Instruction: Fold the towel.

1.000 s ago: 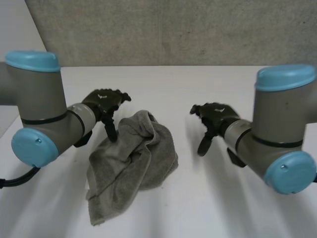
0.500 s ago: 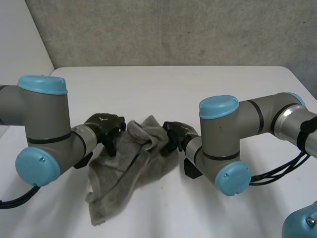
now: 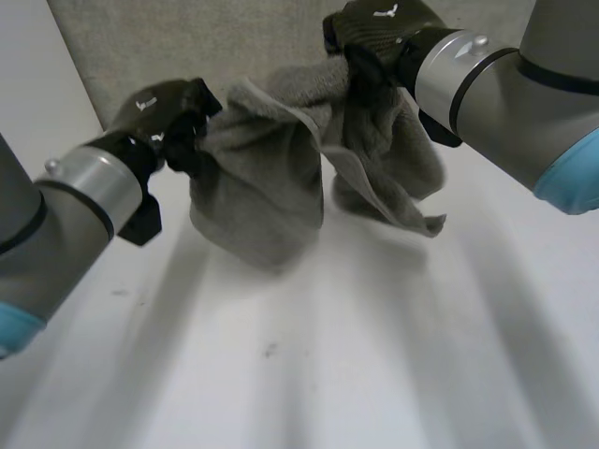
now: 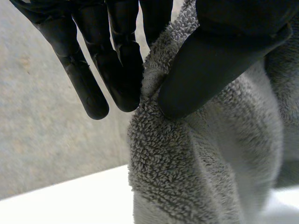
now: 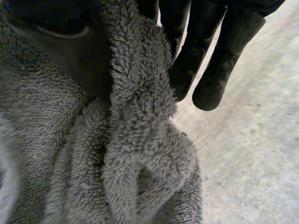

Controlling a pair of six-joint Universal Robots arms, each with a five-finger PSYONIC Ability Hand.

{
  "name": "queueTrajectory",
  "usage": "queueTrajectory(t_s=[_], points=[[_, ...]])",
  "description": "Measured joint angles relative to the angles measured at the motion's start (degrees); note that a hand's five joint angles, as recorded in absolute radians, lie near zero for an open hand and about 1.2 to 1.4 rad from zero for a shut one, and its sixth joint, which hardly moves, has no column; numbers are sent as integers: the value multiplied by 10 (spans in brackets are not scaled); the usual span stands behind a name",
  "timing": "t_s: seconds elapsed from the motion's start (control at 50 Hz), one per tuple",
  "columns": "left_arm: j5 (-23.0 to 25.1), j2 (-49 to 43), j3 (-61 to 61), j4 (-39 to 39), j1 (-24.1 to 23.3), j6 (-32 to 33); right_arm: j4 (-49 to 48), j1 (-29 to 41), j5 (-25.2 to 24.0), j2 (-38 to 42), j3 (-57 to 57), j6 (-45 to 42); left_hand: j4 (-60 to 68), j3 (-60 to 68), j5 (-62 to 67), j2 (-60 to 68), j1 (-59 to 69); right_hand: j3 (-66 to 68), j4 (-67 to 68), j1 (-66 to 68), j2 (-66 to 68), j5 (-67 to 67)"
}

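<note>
Head view: the grey towel (image 3: 271, 187) hangs over the white table (image 3: 328, 365), held up between both hands, probably so that it can drop open for a fold. The left hand (image 3: 164, 112), at nine o'clock, pinches an edge between thumb and fingers. The right hand (image 3: 379, 33), at one o'clock, pinches a bunched part the same way. The cloth is thick, looped terry, soft and limp, and sags in rumpled folds. Whether either hand has a true corner is hard to tell.

The towel (image 3: 262, 187) is plain grey, its nap looped, with no print. The left hand (image 3: 164, 117) and right hand (image 3: 374, 28) are black, on grey arms (image 3: 505, 84) with light-blue caps. The table (image 3: 328, 355) is white and the wall (image 3: 187, 47) is speckled grey.
</note>
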Motion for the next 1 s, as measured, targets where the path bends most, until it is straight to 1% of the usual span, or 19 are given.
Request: queueTrajectory(t_s=[0.06,0.12,0.16,0.18,0.22,0.26,0.3,0.32,0.4,0.46,0.52,0.54,0.6,0.62,0.66,0.72,0.8,0.96,1.0], points=[[1,6,-40,8,-11,-3,47,1,-10,17,-12,-53,0,0,0,0,0,0,0,-1,0,0],[1,6,-83,21,-19,-2,71,2,-14,37,7,-97,0,0,0,0,0,0,0,0,0,0],[1,2,-114,32,-23,0,79,2,-15,54,35,-127,0,0,0,1,0,-19,-27,-19,-13,-14],[1,-1,-129,39,-24,1,80,2,-14,65,53,-143,0,0,0,1,0,-67,-69,-68,-60,-53],[1,-8,-150,49,-26,3,80,3,-13,82,79,-166,0,0,0,1,0,-228,-230,-231,-227,-218],[0,-21,-170,60,-27,7,76,3,-7,108,108,-196,0,0,0,1,0,-454,-468,-460,-459,-459],[0,-30,-177,63,-26,11,69,2,4,125,119,-212,0,0,0,1,0,-573,-584,-577,-576,-587],[-1,-35,-179,65,-26,15,63,2,14,134,123,-218,0,0,0,1,0,-605,-614,-602,-598,-614],[-1,-45,-178,67,-24,35,32,-1,51,138,127,-198,0,0,0,1,0,-615,-619,-621,-606,-616],[-2,-45,-167,69,-20,60,0,-7,78,113,141,-140,0,0,0,1,0,-615,-619,-621,-606,-616],[-2,-41,-152,70,-15,81,-27,-20,91,70,175,-74,0,0,0,1,0,-615,-619,-622,-606,-616],[-3,-38,-144,70,-11,91,-42,-30,95,42,202,-40,0,0,0,1,0,-615,-619,-622,-606,-616],[-6,-34,-119,70,1,105,-75,-50,97,-20,267,11,0,0,0,1,0,-615,-620,-623,-606,-616],[-7,-34,-115,70,3,107,-81,-53,96,-30,279,16,0,0,0,1,0,-615,-620,-623,-606,-616],[-12,-33,-92,70,14,112,-112,-69,94,-82,343,35,0,1,0,1,0,-615,-620,-622,-606,-615],[-19,-37,-66,70,24,114,-146,-88,86,-134,419,37,0,1,0,1,-1,-606,-612,-605,-595,-604],[-26,-52,-35,69,33,116,-178,-110,65,-180,516,9,0,1,0,1,-1,-549,-560,-548,-539,-537],[-29,-91,-22,70,40,135,-204,-134,4,-198,665,-77,-23,-23,-3,-22,-1,-513,-520,-514,-505,-496],[-28,-100,-24,71,40,143,-223,-135,-11,-192,693,-86,-47,-46,-33,-46,-29,-513,-520,-513,-505,-496]])
